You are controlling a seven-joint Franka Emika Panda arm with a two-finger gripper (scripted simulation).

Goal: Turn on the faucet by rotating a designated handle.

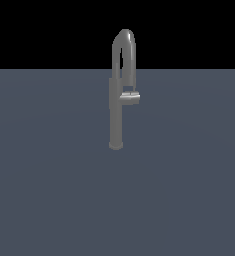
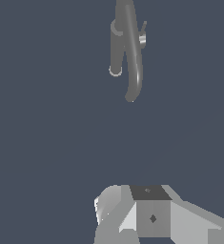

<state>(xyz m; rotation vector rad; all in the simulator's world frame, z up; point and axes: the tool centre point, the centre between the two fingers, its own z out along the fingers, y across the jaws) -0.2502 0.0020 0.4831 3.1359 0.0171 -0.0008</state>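
The faucet is a tall slim grey column standing upright on the floor, with a narrow gooseneck spout arching over its top. The handle, a short stubby grey cylinder, sticks out of the column toward the exterior view's right, about two thirds of the way up. The wrist view looks down on the faucet, its spout and the handle. My gripper shows only as grey blocky parts at the picture's edge, far from the faucet. Its fingers are not distinguishable. The arm is absent from the exterior view.
A flat dark blue-grey floor spreads around the faucet's base. Nothing else stands on it in either view.
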